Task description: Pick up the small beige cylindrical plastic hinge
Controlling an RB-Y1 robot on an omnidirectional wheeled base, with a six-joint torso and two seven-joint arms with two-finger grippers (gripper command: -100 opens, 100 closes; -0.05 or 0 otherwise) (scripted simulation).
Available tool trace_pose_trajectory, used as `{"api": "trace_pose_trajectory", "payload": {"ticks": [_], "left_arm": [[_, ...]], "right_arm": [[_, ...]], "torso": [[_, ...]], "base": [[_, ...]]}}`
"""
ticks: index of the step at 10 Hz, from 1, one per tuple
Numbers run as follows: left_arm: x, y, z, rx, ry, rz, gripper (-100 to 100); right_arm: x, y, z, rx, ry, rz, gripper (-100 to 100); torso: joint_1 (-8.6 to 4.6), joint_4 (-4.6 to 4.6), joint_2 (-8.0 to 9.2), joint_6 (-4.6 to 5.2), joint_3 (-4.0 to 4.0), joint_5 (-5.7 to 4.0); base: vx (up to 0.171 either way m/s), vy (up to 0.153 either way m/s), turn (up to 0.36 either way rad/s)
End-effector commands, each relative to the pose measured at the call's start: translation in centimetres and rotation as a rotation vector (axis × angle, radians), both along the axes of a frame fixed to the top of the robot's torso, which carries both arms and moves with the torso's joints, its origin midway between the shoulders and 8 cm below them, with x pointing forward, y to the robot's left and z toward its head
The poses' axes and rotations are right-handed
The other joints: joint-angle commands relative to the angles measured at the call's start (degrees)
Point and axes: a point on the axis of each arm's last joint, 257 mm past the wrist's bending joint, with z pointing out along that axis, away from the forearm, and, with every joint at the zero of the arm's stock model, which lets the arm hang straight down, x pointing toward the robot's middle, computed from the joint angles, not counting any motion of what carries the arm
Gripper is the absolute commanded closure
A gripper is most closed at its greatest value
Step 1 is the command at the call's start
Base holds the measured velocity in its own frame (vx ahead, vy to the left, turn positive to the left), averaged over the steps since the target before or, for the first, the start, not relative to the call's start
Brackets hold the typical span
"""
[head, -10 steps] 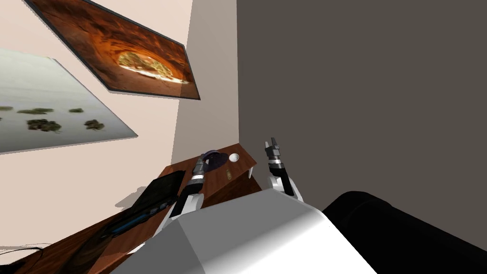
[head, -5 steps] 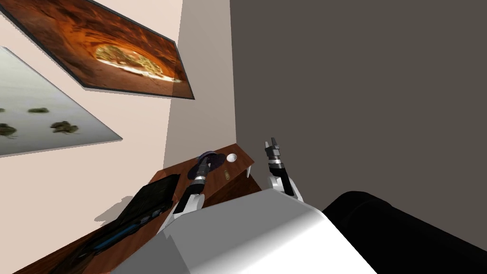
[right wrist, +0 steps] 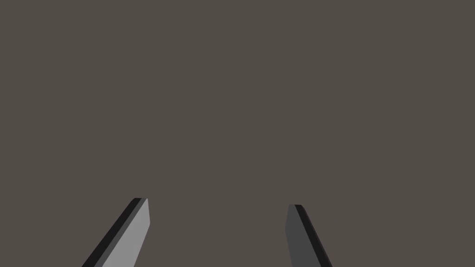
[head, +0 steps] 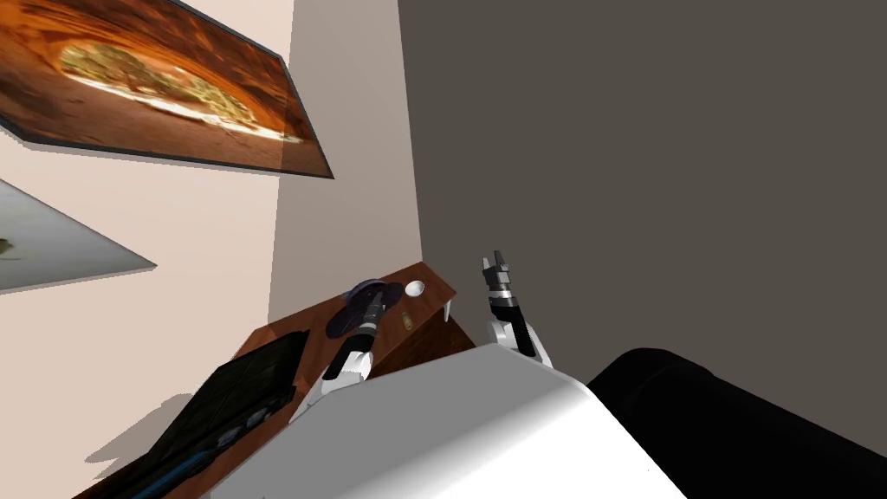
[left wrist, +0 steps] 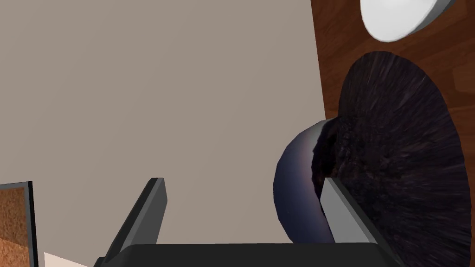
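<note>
Hinge point(head: 405, 320) (small, tan) lies on wooden table point(head: 437, 290), just beside left gripper point(left wrist: 242, 185), whose fingers stand apart over something dark, perhaps a hat point(left wrist: 399, 185). Right gripper point(right wrist: 217, 202) fingers apart too.

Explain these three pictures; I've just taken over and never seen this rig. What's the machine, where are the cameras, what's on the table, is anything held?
It is a robot with two arms. The wide picture is from its head, looking down at a wooden table in a room corner. On it lie a dark brimmed hat, a white bowl, the small beige hinge and a flat black slab. The other two pictures come from cameras on the wrists, each looking along its own two grey fingers. The left end effector is open above the hat, one finger close by its crown; the hinge lies off to the side, not between the fingers. The right end effector is open too, raised before a dark grey wall. Neither holds anything.
</note>
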Motion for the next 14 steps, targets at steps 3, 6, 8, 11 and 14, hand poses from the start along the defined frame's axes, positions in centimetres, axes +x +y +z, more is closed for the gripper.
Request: {"api": "trace_pose_trajectory", "payload": {"ticks": [3, 6, 8, 11, 14], "left_arm": [[-0.1, 0.5, -4.5, 0.032, 0.124, -0.012, -100], [-0.4, 1.0, -7.5, 0.052, 0.205, -0.019, -100], [-0.7, 1.4, -9.9, 0.07, 0.275, -0.029, -100], [-1.2, 1.9, -12.4, 0.088, 0.349, -0.038, -100], [-2.3, 2.7, -15.6, 0.106, 0.438, -0.045, -100]], "right_arm": [[0.0, 0.0, 0.0, 0.0, 0.0, 0.0, 0], [0.0, 0.0, 0.0, 0.0, 0.0, 0.0, 0], [0.0, 0.0, 0.0, 0.0, 0.0, 0.0, 0], [0.0, 0.0, 0.0, 0.0, 0.0, 0.0, 0], [0.0, 0.0, 0.0, 0.0, 0.0, 0.0, 0]], "torso": [[0.01, 0.0, -0.01, -0.01, 0.0, 0.0], [0.02, -0.01, -0.02, -0.05, -0.01, 0.0], [0.0, 0.0, -0.03, -0.01, -0.02, 0.0], [0.02, 0.0, -0.02, -0.02, -0.01, 0.0], [0.03, -0.01, -0.03, -0.03, -0.02, 0.0]], "base": [[-0.011, 0.004, -0.164], [-0.007, 0.003, -0.123], [-0.007, 0.003, -0.216], [-0.007, 0.006, -0.119], [-0.005, 0.004, -0.138]]}}
